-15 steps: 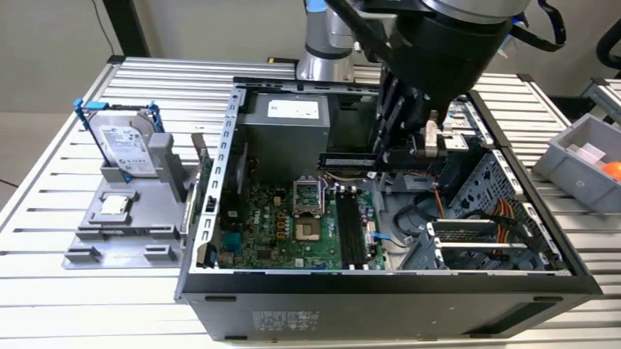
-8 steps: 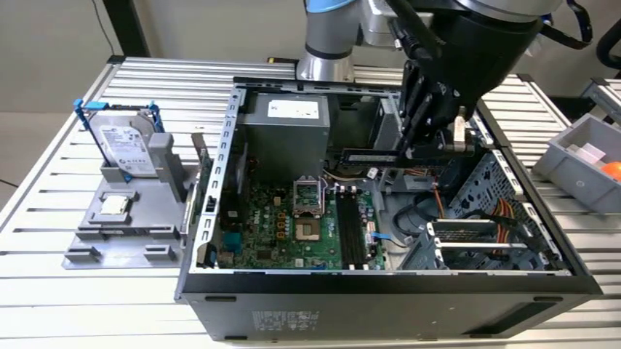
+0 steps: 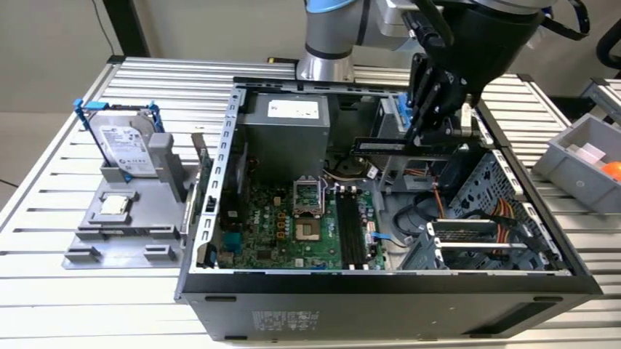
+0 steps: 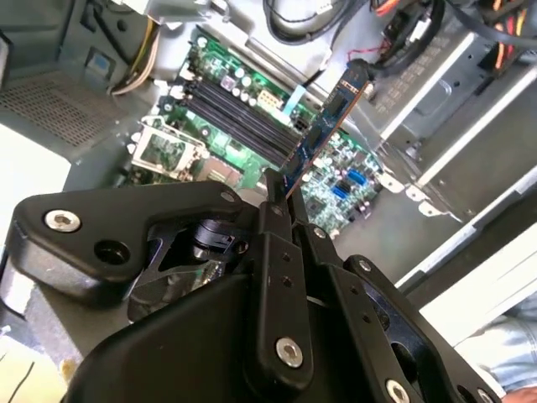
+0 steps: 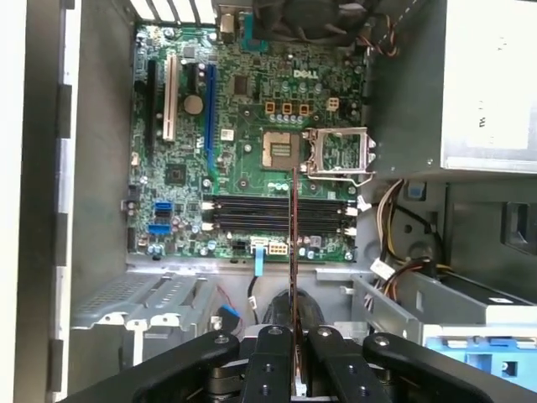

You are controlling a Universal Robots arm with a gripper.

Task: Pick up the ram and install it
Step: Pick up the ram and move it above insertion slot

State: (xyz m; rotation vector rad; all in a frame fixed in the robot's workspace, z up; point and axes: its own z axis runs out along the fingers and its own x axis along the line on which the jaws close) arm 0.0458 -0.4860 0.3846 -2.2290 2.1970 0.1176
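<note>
Arm pose: one arm (image 3: pixel 330 29) comes down from behind the far wall of the computer case (image 3: pixel 388 298). Its wrist hangs over the case's far corner on the exterior view's right, and the fingers point down into the open case.
Pincer: one gripper (image 3: pixel 419 139), clenched on the ram; both wrist views show the two fingers (image 5: pixel 273 357) pressed against its flat faces.
Ram: one ram (image 3: pixel 380 145), lying level in the air inside the case. It sticks out from the fingers toward the exterior view's left, above the motherboard and clear of it. It is not seated in any slot, and the first wrist view shows it edge-on.
Left of the case: one grey holder (image 3: pixel 126 236) on the slatted table (image 3: pixel 87 323). One hard drive (image 3: pixel 124 145) in a blue frame stands upright in the holder, and one small square chip (image 3: pixel 115 205) lies flat nearer its front.
Case floor: one green motherboard (image 3: pixel 276 243).
Far end of the case: one grey power supply (image 3: pixel 286 120).
Middle of the case: one processor socket (image 3: pixel 308 212), its lid frame raised.
Just right of the socket: memory slots (image 5: pixel 277 215), four black ones side by side, all bare.
Right of the case: one grey bin (image 3: pixel 574 156), close beside it, holding something orange.
</note>
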